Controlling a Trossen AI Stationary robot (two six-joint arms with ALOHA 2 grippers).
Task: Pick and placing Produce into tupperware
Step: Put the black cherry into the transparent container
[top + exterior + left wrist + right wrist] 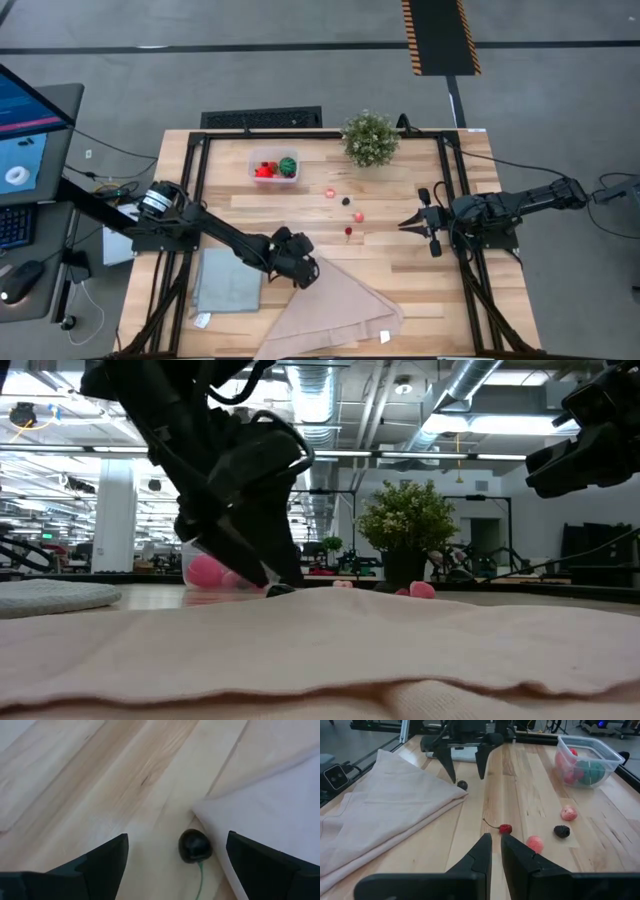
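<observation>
Left gripper (175, 857) wide over a dark cherry (194, 845); most of the produce is not yet in the tub.

The left fingers (102, 862) stand wide apart, empty, straddling the small dark cherry that lies on the bare wood just at the edge of the beige cloth (385, 805). The right gripper (496, 851) waits near the table's right side, its fingers nearly together and holding nothing. The tub (273, 166) sits toward the far side, well apart from both grippers, and holds a round green piece (288, 165) and some red ones. On the wood between tub and cloth lie four loose pieces: a red cherry (505, 828), two pink ones (568, 813) and a dark berry (561, 831). By my judgement the job is roughly at its middle, with five pieces left to move.
</observation>
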